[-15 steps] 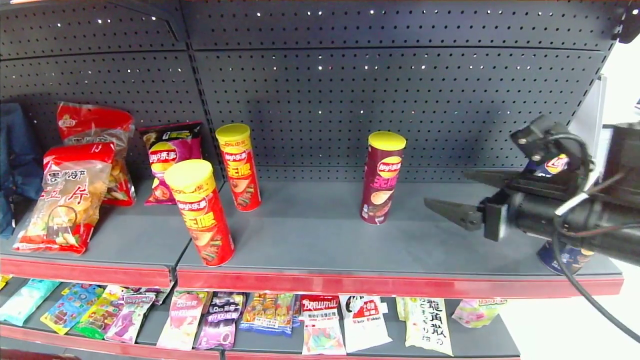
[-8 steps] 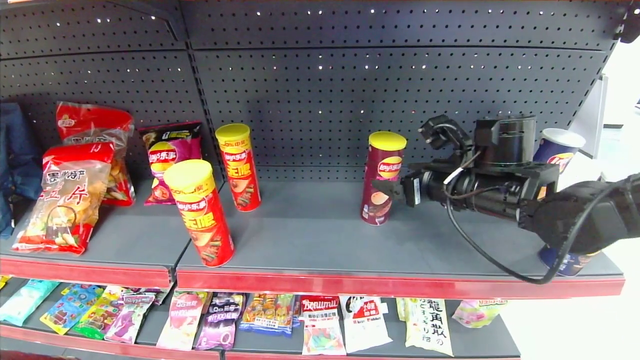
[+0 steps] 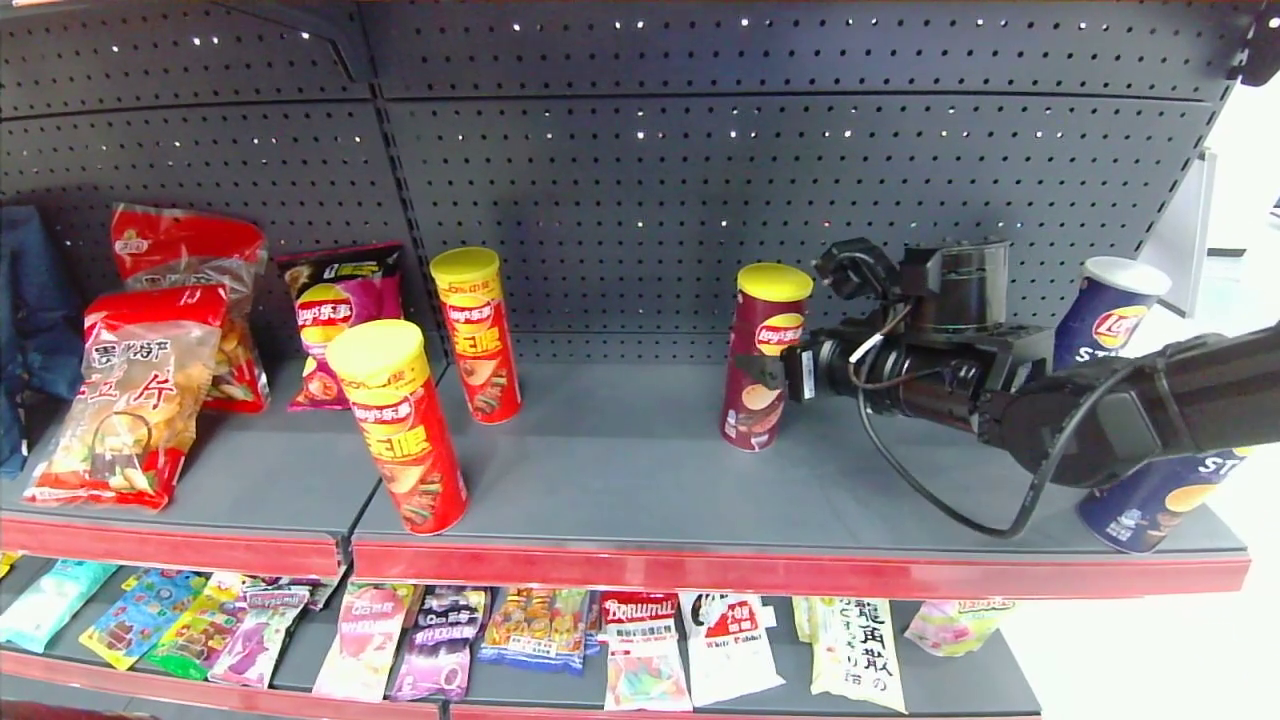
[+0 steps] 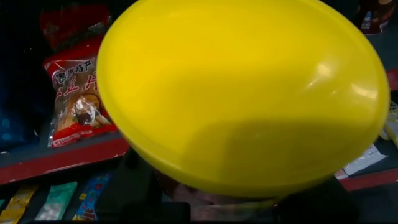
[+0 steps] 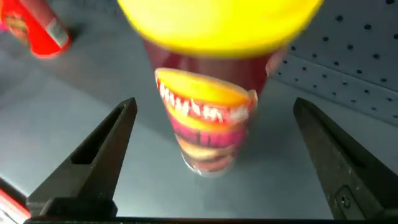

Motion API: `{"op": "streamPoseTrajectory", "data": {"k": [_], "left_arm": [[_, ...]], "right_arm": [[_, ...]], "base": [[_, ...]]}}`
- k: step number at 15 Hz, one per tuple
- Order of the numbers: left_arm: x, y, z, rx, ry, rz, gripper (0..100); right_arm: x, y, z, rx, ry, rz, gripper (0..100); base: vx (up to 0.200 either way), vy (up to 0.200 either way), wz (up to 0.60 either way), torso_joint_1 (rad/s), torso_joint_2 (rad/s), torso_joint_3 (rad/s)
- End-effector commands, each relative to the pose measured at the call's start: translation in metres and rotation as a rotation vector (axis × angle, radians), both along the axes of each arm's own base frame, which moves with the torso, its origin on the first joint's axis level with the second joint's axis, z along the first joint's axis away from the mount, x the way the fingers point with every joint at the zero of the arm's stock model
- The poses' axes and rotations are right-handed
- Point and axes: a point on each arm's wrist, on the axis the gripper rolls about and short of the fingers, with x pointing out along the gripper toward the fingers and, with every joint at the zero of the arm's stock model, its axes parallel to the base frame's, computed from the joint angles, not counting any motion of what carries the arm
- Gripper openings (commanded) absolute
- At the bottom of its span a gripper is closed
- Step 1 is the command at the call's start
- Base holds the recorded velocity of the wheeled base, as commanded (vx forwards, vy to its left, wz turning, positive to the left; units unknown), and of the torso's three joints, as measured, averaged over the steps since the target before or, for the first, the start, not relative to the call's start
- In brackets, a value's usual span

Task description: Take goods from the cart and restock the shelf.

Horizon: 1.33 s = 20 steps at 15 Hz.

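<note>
Head view: right hand (image 3: 766,374) nearer can (image 3: 770,325)

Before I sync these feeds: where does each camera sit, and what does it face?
Head view: on the head, facing forward-down at the shelf; right arm shows at the right.
Left wrist view: on the left wrist, close to a yellow can lid; dark shapes beneath, possibly its own.
Right wrist view: on the right wrist, facing the maroon chip can between its open jaws.
Shared: head and right wrist show that can.
</note>
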Motion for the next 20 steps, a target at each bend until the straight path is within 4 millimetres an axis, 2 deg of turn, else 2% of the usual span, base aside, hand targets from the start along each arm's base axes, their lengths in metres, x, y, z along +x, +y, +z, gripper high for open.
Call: {"op": "streamPoseTrajectory", "data": {"k": [1,7,11,12,15,17,20], "left_arm": [[0.0,0.0,0.001,0.0,0.001,0.001,0],[0.0,0.0,0.0,-0.001,0.003,0.001,0],[0.0,0.0,0.0,0.0,0.001,0.001,0],[0.0,0.0,0.0,0.0,0.0,0.001,0],[0.0,0.0,0.0,0.0,-0.002,0.001,0],[0.0,0.0,0.0,0.0,0.001,0.001,0],[0.0,0.0,0.001,0.0,-0.002,0.001,0]], "right_arm": [[0.005,0.003,-0.004,0.003,0.005,0.002,100],[0.023,0.012,-0.008,0.013,-0.041,-0.025,100],[0.027,0.016,-0.012,0.011,-0.04,-0.028,100],[0.029,0.016,-0.014,0.01,-0.037,-0.036,0],[0.023,0.02,-0.013,0.008,-0.035,-0.027,0],[0.012,0.029,-0.005,0.004,-0.058,-0.043,0],[-0.02,0.037,0.021,0.007,-0.112,-0.091,0]], "base": [[0.0,0.0,0.0,0.0,0.0,0.0],[0.0,0.0,0.0,0.0,0.0,0.0],[0.0,0.0,0.0,0.0,0.0,0.0],[0.0,0.0,0.0,0.0,0.0,0.0],[0.0,0.0,0.0,0.0,0.0,0.0],[0.0,0.0,0.0,0.0,0.0,0.0],[0.0,0.0,0.0,0.0,0.0,0.0]]}}
